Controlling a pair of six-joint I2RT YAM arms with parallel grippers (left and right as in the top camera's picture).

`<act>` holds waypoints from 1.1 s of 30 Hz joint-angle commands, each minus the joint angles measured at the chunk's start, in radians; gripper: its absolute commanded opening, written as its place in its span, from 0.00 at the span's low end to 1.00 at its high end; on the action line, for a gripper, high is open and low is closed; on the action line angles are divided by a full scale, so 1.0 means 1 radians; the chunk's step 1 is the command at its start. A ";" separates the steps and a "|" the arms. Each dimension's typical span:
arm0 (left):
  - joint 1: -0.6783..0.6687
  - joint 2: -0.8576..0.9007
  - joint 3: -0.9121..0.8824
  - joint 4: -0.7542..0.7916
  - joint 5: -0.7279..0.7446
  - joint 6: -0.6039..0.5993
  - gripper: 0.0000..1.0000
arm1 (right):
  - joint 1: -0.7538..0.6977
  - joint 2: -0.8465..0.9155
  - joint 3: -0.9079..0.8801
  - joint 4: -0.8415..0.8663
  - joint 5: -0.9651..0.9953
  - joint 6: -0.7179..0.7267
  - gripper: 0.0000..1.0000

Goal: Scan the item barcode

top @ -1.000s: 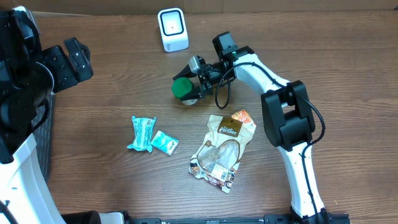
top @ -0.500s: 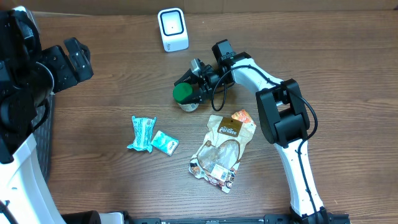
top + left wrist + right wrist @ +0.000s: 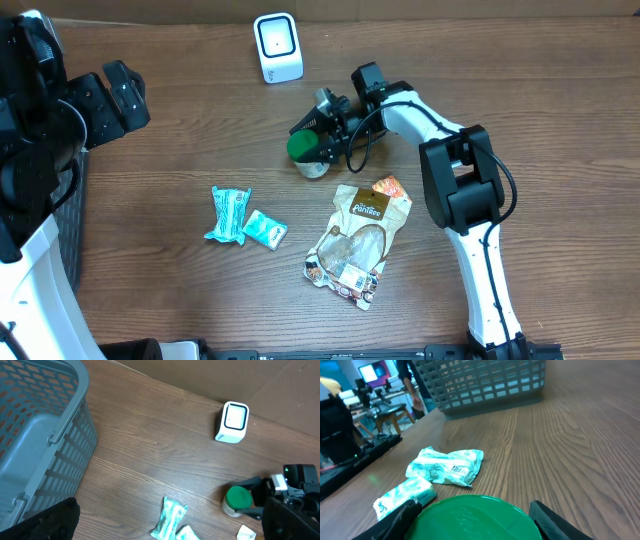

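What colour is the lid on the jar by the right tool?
Green. The lid shows best in the right wrist view.

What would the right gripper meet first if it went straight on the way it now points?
The green-lidded jar: the right gripper straddles its lid, so it would likely press into the jar at once. Farther along lie the teal packets, though depth is unclear.

One scanner [image 3: 277,47], jar [image 3: 307,152], pouch [image 3: 358,240], basket [image 3: 45,435]; two teal packets [image 3: 229,213] [image 3: 265,230].

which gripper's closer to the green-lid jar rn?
Right. The right gripper has its fingers on either side of the green-lid jar; the left gripper hangs far off across the table.
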 commanded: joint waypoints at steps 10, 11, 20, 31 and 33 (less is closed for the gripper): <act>0.005 0.003 0.007 0.004 -0.009 -0.009 1.00 | 0.010 -0.009 0.008 0.006 -0.066 0.010 0.70; 0.005 0.003 0.007 0.004 -0.009 -0.009 0.99 | 0.010 -0.009 0.008 0.013 -0.089 0.010 0.70; 0.005 0.003 0.007 0.005 -0.009 -0.009 0.99 | 0.006 -0.010 0.009 0.043 -0.114 0.011 0.71; 0.005 0.003 0.007 0.004 -0.009 -0.009 0.99 | -0.066 -0.061 0.011 0.040 -0.106 0.115 1.00; 0.005 0.003 0.007 0.005 -0.009 -0.009 1.00 | -0.088 -0.092 0.018 0.040 -0.105 0.185 1.00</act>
